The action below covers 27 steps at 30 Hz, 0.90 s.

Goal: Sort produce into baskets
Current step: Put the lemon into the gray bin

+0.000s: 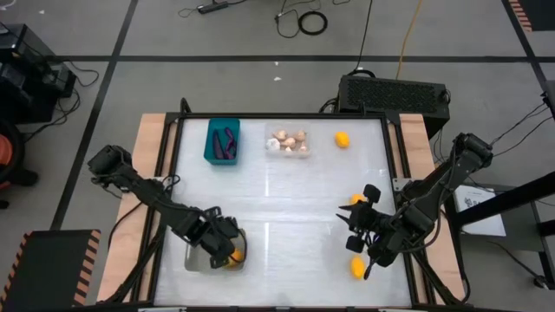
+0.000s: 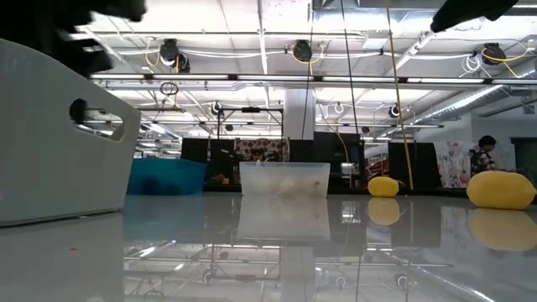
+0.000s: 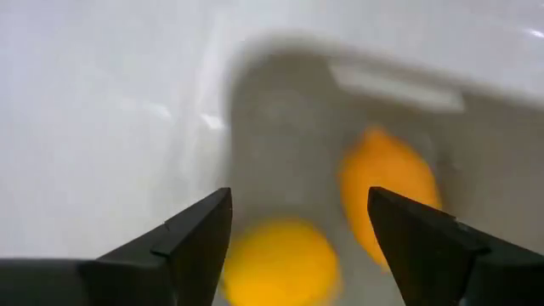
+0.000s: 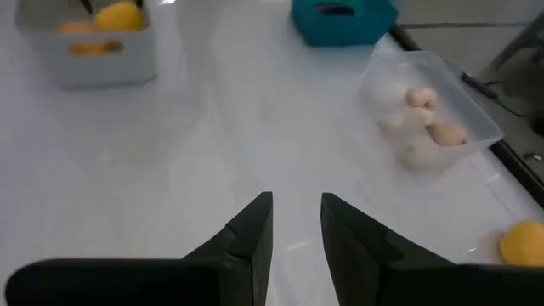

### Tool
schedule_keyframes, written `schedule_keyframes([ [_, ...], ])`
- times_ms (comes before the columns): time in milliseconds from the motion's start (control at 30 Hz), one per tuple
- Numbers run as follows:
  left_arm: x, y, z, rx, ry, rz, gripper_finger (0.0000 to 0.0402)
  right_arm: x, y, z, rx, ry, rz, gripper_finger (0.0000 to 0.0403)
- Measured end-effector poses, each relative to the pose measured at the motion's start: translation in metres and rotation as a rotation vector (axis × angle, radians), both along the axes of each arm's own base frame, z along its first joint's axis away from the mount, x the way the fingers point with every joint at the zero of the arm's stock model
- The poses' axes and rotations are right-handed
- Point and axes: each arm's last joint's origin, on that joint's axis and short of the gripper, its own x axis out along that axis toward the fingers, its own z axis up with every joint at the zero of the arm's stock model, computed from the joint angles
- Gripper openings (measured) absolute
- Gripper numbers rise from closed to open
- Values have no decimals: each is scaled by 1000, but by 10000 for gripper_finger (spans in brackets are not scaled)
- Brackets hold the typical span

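while left tool (image 1: 227, 249) hovers open over grey bin (image 1: 194, 258), yellow ovals (image 3: 280, 262) below.

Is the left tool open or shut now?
Open. The left tool hangs over the grey basket, its fingers spread apart, holding nothing; two yellow pieces lie below.

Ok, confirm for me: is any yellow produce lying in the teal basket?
No, in the high view the teal basket holds only dark purple pieces.

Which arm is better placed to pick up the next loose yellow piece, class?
Right: the right gripper hovers between two loose yellow pieces, while the left gripper is over the grey bin.
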Motion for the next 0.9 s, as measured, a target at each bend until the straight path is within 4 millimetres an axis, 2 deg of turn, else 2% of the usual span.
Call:
schedule_keyframes([
  [200, 16, 9, 4, 213, -179, -134, 281, 3, -12, -2, 52, -12, -129, 94],
  [333, 23, 15, 7, 317, -233, -213, 281, 4, -28, -4, 88, -10, -276, 104],
  [433, 24, 20, 10, 434, -252, -256, 281, 8, -43, -7, 112, 63, -351, 120],
  [567, 15, 36, 30, 572, -272, -273, 281, 16, -62, -11, 229, 201, -413, 148],
  [733, -2, 65, 68, 612, -417, -245, 281, 22, -82, -13, 298, 304, -456, 189],
  [833, -15, 83, 73, 594, -570, -245, 281, 21, -92, -14, 325, 360, -501, 216],
  [900, -25, 94, 66, 560, -679, -250, 281, 21, -97, -15, 351, 385, -518, 235],
])
